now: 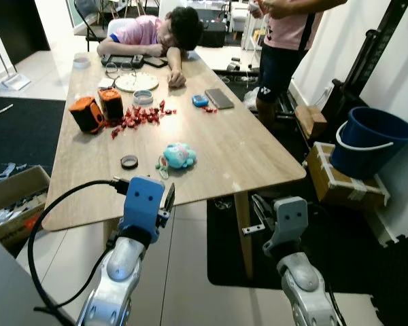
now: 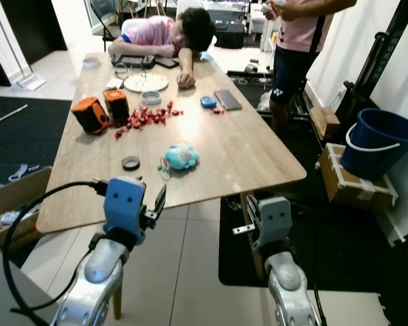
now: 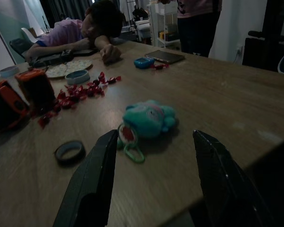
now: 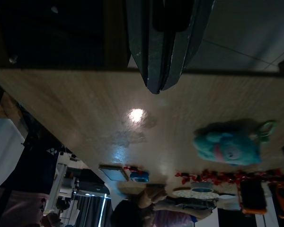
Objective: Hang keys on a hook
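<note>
Left gripper (image 3: 154, 182) released at table (image 1: 258, 163) edge near plush keychain (image 1: 179, 155), right gripper (image 4: 162, 85) clenched just off edge

the two head eyes look forward and down from just off the near edge of the bench (image 1: 258, 156). the left wrist view looks low across its top, close to the teal plush keychain (image 3: 149, 119); the right wrist view shares both, rolled over, from the edge.

A wooden table (image 1: 258, 146) stands on pale tile floor (image 1: 183, 272).
</note>
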### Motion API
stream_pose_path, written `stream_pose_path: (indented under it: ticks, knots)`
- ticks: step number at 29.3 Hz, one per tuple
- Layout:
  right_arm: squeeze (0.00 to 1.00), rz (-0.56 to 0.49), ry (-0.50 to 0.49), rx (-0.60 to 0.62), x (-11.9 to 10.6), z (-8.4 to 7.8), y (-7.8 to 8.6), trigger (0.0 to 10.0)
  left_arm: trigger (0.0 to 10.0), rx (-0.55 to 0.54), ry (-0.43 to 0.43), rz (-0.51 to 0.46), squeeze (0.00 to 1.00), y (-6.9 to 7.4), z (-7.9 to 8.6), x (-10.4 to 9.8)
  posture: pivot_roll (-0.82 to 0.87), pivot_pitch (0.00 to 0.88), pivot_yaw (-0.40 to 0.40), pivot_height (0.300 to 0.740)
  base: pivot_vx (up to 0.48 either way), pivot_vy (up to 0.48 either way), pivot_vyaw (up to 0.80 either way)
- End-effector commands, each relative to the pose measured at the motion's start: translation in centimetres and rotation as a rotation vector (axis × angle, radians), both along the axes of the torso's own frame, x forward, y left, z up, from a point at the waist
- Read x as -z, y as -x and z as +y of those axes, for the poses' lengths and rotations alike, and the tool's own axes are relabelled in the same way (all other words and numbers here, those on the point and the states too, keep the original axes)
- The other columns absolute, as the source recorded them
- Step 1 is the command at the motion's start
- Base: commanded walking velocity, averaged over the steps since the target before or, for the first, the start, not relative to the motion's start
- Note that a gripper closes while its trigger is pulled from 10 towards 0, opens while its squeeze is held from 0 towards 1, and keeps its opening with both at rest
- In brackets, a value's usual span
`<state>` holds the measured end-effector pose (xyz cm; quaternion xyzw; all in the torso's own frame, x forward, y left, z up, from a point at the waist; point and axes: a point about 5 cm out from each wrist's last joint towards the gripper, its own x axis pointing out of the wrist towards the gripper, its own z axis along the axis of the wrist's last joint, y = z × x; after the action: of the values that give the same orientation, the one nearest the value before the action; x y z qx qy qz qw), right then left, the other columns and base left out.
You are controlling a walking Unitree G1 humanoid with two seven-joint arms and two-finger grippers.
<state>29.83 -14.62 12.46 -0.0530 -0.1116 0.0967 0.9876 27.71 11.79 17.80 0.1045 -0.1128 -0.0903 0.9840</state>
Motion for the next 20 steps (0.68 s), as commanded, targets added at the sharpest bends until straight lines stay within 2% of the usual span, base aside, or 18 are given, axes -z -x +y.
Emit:
stream_pose_path:
  ticks: [1, 20]
  knots:
    - [0.00, 0.013, -0.003, 0.003, 0.37, -0.10, 0.06, 10.0, 10.0, -0.003, 0.008, 0.010, 0.00, 0.09, -0.03, 0.14, 0.17, 0.123, -0.022, 0.740, 0.409, 0.000, 0.00]
    - [0.00, 0.022, -0.005, 0.001, 0.57, 0.11, 0.12, 10.0, 10.0, -0.016, 0.008, 0.014, 0.00, 0.16, 0.24, 0.08, 0.18, 0.131, -0.019, 0.740, 0.367, 0.000, 0.00]
